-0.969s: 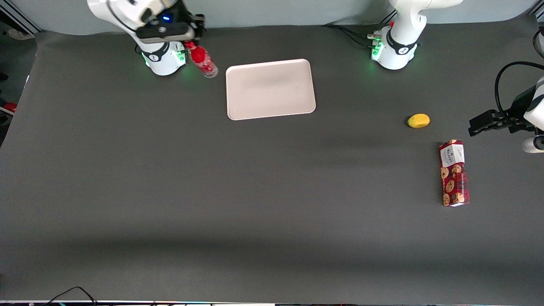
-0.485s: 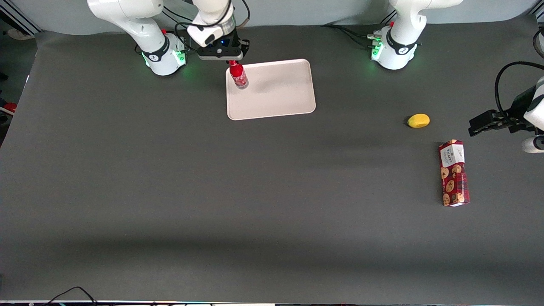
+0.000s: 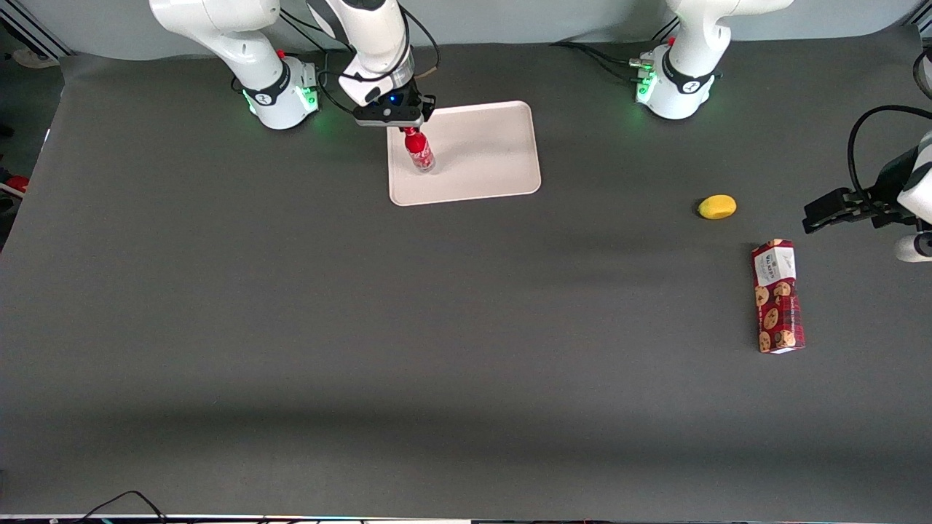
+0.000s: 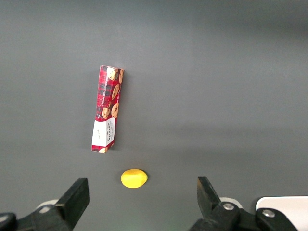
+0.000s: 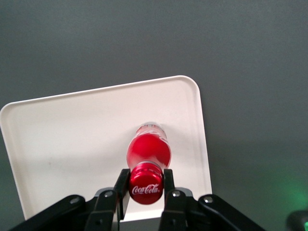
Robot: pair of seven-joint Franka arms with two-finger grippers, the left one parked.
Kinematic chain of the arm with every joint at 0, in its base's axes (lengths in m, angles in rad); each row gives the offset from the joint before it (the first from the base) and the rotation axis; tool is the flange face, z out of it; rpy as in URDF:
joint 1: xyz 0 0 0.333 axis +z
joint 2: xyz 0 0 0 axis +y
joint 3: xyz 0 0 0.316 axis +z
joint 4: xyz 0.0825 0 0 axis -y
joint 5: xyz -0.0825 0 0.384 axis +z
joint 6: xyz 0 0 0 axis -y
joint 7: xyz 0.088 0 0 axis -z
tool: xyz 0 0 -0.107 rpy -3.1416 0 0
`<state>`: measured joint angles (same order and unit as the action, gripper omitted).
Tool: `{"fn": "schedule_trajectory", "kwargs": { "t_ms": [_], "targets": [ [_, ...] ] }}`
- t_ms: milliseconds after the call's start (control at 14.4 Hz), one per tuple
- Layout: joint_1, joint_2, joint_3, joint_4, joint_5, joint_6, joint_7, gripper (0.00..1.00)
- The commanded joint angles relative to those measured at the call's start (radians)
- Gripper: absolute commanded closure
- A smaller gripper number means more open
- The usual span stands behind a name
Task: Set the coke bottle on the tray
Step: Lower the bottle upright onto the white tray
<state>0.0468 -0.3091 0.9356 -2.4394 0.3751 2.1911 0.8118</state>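
The coke bottle (image 3: 419, 151), slim and red with a red cap and silvery base, hangs upright from my gripper (image 3: 410, 132) over the pinkish-beige tray (image 3: 480, 156), near the tray end toward the working arm. The gripper is shut on the bottle's cap. In the right wrist view the two fingers clamp the red cap of the coke bottle (image 5: 148, 153) in my gripper (image 5: 144, 188), with the tray (image 5: 72, 130) beneath it. The bottle's base is at or just above the tray surface; I cannot tell whether it touches.
A yellow lemon (image 3: 717, 207) and a long red cookie box (image 3: 778, 296) lie toward the parked arm's end of the table; both also show in the left wrist view, lemon (image 4: 134, 178) and box (image 4: 108, 109). Both arm bases (image 3: 280, 91) stand at the table's back edge.
My gripper has carried the bottle from beside the working arm's base over onto the tray, then a little nearer the front camera and lower. Nothing else moved.
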Motion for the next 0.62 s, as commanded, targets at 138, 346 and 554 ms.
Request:
{"fn": "schedule_trajectory", "kwargs": {
  "t_ms": [138, 346, 554],
  "targets": [
    [-0.005, 0.004, 0.020, -0.032, 0.019, 0.047, 0.038, 0.57],
    [-0.007, 0.005, 0.022, -0.030, 0.013, 0.053, 0.038, 0.00],
    [-0.008, -0.005, 0.017, 0.006, 0.005, 0.038, 0.036, 0.00]
  ]
}}
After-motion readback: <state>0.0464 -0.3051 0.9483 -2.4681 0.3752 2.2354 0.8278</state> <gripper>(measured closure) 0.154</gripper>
